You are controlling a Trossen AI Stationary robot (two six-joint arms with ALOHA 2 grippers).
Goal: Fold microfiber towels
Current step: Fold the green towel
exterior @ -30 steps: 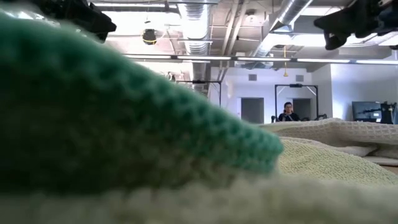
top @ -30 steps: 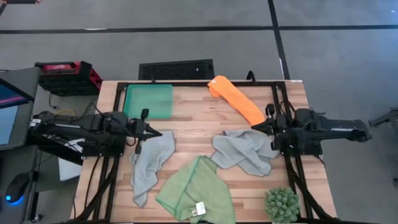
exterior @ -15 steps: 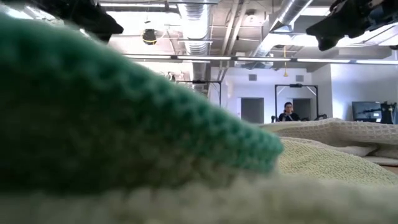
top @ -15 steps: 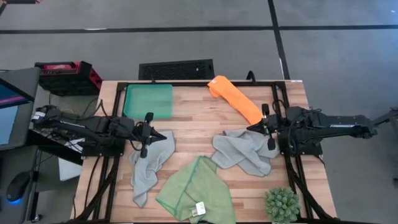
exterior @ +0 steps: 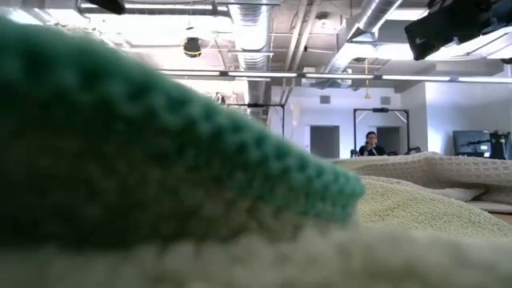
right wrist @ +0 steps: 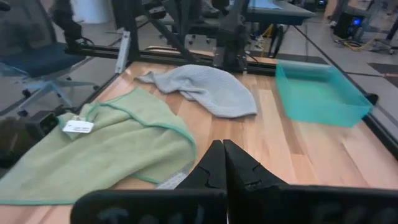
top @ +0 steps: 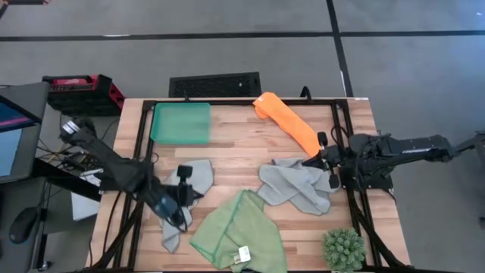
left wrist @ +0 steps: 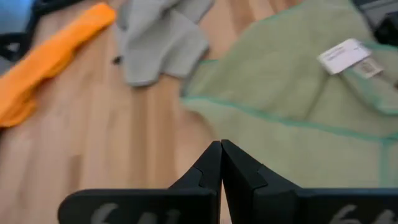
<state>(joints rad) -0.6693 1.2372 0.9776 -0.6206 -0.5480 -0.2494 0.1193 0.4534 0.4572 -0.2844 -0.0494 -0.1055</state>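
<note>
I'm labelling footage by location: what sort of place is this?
Probably a robotics lab or workshop: exposed ceiling ducts, a person at a desk behind, an office chair, and a wooden table framed for two arms.

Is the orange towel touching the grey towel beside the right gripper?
Apart. The high view shows bare wood between the orange towel and the grey towel.

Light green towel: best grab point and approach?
Grip the light green towel at its bare corner pointing up-table, coming from above with the left gripper, now shut beside it. That corner lies flat and free on the wood; the tagged end sits by the table's near edge.
</note>
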